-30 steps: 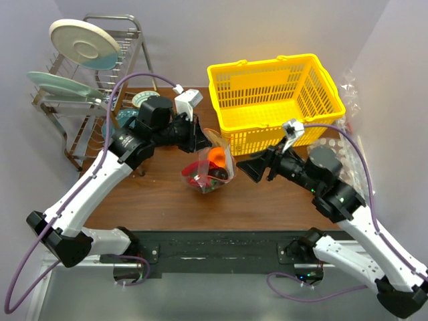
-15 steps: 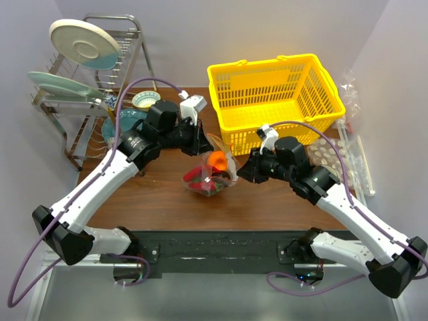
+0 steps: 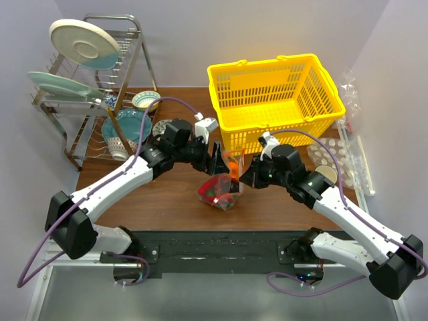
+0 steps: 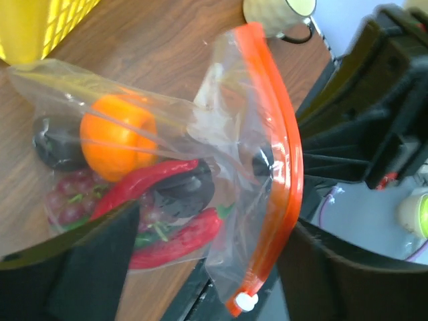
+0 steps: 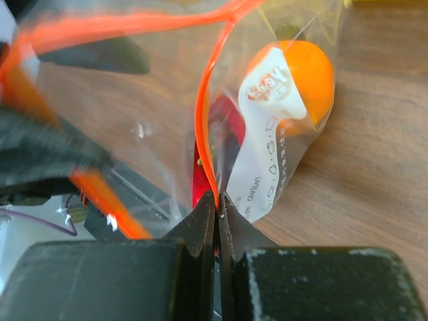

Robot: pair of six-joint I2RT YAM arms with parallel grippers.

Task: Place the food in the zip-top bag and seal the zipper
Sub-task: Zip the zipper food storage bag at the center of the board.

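The zip-top bag (image 3: 221, 190), just in front of the yellow basket (image 3: 281, 124), looks limp and slippery, so we pinch its stiffer zipper (image 5: 199, 134) with the right pincer (image 5: 215, 204) clamped shut, the left pincer (image 3: 219, 160) gaping open alongside.

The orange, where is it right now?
The orange sits inside the zip-top bag, mid-table in the top view, just in front of the yellow basket.
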